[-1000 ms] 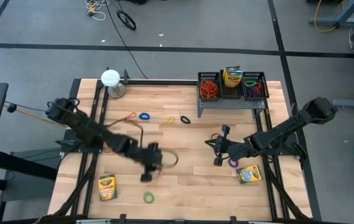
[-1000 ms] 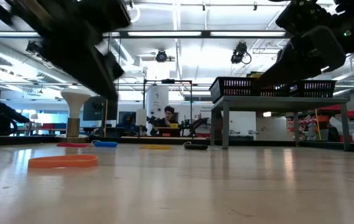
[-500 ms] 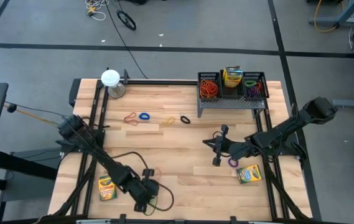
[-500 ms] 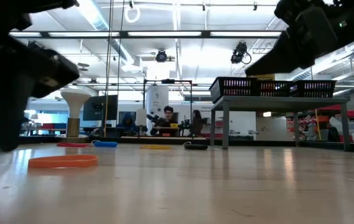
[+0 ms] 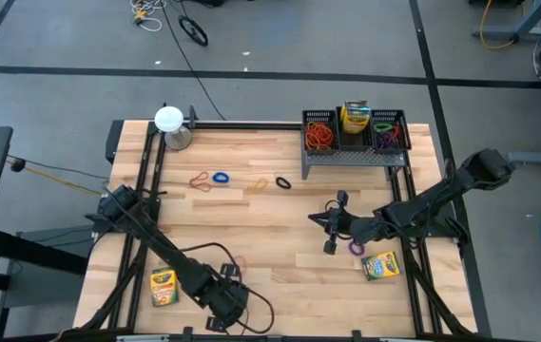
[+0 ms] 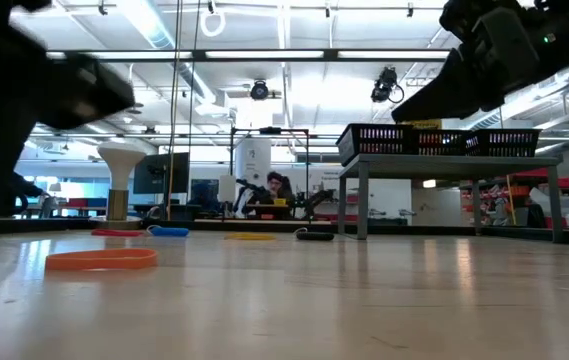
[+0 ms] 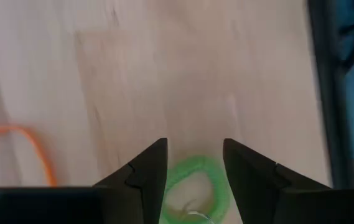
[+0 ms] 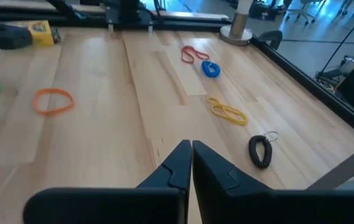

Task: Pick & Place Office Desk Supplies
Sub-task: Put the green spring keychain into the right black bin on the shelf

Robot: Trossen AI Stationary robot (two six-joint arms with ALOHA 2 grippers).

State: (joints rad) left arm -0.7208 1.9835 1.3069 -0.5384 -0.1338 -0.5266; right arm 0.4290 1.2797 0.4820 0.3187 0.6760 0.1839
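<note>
left gripper (image 7: 194,163) hangs over the table's near edge with its fingers parted, empty, straddling the green coil band (image 7: 195,186) lying flat on the wood. to take it cleanly, go straight down until one fingertip sits inside the loop, then close. both wrist views show that band; right gripper (image 8: 191,155) waits pinched shut at mid-table.

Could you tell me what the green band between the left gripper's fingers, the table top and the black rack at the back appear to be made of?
Green band: probably plastic, a thick, springy coil loop lying flat.
Table top: wood, apparently butcher-block, with pale jointed strips, visible grain and a soft sheen.
Black rack: seemingly moulded plastic, with slots through the walls.
</note>
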